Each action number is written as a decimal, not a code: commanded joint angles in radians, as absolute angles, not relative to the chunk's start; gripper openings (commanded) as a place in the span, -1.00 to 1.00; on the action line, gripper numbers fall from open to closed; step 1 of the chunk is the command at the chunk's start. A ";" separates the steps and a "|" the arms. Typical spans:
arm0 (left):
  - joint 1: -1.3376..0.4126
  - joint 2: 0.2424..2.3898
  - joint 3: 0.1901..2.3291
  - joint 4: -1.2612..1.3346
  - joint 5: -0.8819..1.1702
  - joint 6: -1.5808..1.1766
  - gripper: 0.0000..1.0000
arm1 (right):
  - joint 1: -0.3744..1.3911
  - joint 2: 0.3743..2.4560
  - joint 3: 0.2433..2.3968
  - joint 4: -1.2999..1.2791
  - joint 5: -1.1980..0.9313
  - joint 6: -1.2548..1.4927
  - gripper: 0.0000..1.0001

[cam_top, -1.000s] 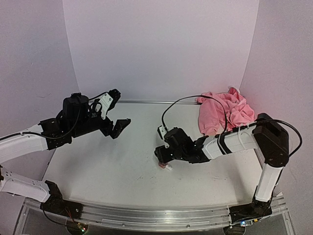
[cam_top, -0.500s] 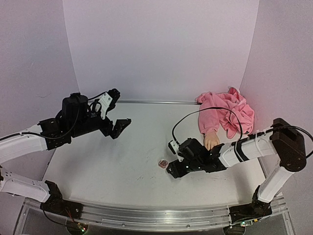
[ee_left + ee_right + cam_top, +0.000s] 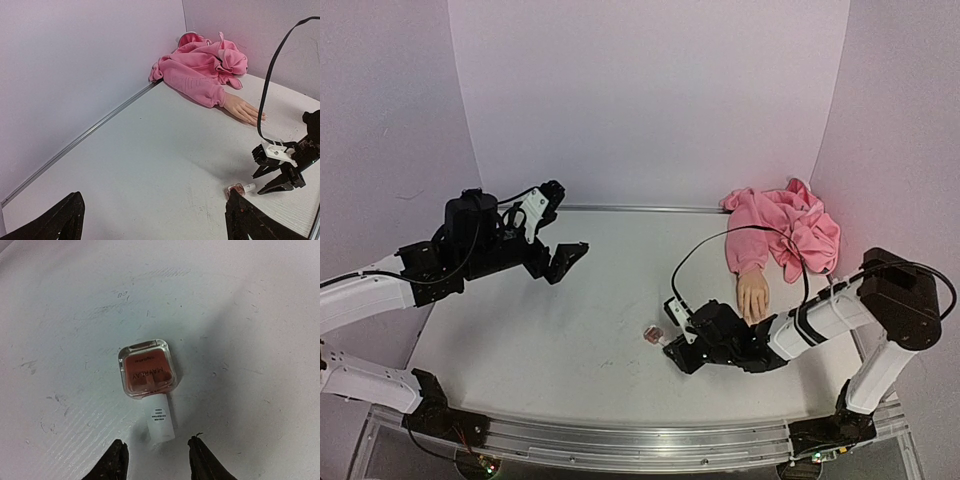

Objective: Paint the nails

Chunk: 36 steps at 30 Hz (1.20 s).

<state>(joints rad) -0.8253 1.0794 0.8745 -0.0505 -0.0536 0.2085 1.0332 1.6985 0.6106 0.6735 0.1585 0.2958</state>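
Note:
A small pinkish polish bottle [image 3: 148, 367] with a white cap [image 3: 160, 417] lies on its side on the white table, cap towards my right gripper. It also shows in the top view [image 3: 651, 334] and the left wrist view [image 3: 240, 189]. My right gripper [image 3: 156, 450] is open and low over the table, its tips either side of the cap's end without touching it [image 3: 674, 349]. The mannequin hand [image 3: 753, 297] lies palm down, sticking out of the pink sleeve [image 3: 752, 252]. Its nails [image 3: 261, 119] are tiny and pale. My left gripper [image 3: 563, 226] is open and empty, raised at the left.
The pink garment [image 3: 790, 225] is bunched in the back right corner against the walls. The right arm's black cable [image 3: 705, 243] loops above the table between the hand and the bottle. The back wall's metal edge strip [image 3: 95, 129] runs behind.
My right arm has swung back from the sleeve towards the near right, uncovering the mannequin hand. Its gripper has left the bottle and now sits just right of it. The left arm has not moved.

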 commanded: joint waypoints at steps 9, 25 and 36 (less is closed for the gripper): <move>-0.821 1.057 0.879 -0.005 -0.026 0.201 0.99 | 1.040 1.802 0.500 1.019 0.208 0.213 -0.25; -0.821 1.036 0.873 -0.004 -0.019 0.207 0.99 | 1.016 1.886 0.574 0.999 0.138 0.155 -0.73; -0.821 1.021 0.872 -0.005 -0.025 0.211 0.99 | 1.016 1.773 1.028 -0.069 0.011 0.352 -1.00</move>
